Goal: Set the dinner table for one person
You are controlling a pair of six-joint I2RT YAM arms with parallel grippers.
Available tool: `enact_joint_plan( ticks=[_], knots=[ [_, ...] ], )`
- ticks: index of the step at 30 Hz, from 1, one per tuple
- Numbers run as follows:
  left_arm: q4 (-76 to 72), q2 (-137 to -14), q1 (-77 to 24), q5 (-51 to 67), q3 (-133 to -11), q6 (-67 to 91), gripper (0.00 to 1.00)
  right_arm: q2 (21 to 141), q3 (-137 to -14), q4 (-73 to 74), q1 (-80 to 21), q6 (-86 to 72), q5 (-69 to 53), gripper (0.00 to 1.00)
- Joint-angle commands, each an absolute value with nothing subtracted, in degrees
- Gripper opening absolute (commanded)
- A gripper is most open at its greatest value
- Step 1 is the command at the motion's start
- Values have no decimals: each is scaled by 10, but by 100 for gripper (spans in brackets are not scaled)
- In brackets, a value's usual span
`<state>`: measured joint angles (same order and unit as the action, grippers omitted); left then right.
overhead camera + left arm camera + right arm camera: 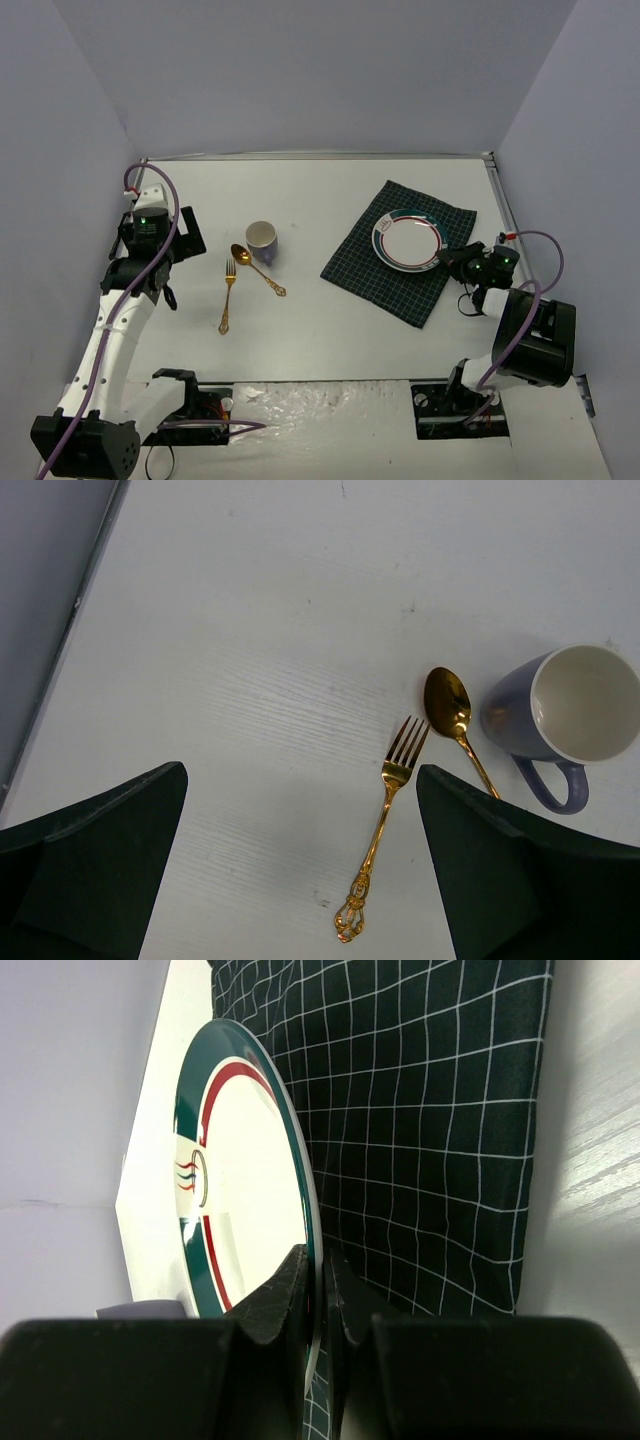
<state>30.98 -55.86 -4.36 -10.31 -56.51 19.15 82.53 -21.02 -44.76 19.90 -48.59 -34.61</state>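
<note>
Counter [320, 200], white and rectangular with thin metal edging, takes up the whole floor of the grey-walled enclosure, with both arms bolted at its near edge. On its right half lies a dark green checked cloth [385, 275], turned cornerwise like a diamond. A plate [408, 240], white with a green rim and a red band, is on the far right part of that cloth.

The right hand [316, 1260] is clamped on the plate at its near right edge; the wrist view shows the rim pinched between the two fingers, one on each face. Whether the plate is resting flat on the cloth or raised off it, I cannot tell.

Left of the counter's middle stands an upright lavender mug [262, 240], white inside. A gold spoon [257, 268] lies with its bowl just beside the mug, handle running diagonally toward the near right. A gold fork [228, 296] lies to the left of the spoon, tines close to the spoon's bowl, ornate handle pointing toward the near edge.

The left hand [300, 780] hangs over the counter's left side with its fingers spread wide apart, gripping nothing.
</note>
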Motion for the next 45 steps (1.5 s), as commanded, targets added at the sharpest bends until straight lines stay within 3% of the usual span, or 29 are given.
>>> enact_joint_plan(
  ticks=[1,18,21,26,32,37,45],
  knots=[
    [280,-547,-39,-101,-574,197,97,830,-223,-537,202,-497,-345,0],
    [277,-545,-39,-94,-570,196,97,920,-213,-571,202,-461,-325,1],
    [278,-546,-39,-94,-570,196,97,913,-215,-549,202,-445,-307,14],
    [277,-547,-39,-93,-570,196,97,859,-228,-462,202,-407,-269,44],
    [274,-548,-40,-85,-569,195,97,721,-275,-288,178,-346,-152,75],
    [271,-548,-40,-75,-568,195,97,620,-350,-164,92,-292,-7,86],
    [263,-549,-40,-43,-565,190,97,596,-429,-135,-80,-219,34,88]
  ],
)
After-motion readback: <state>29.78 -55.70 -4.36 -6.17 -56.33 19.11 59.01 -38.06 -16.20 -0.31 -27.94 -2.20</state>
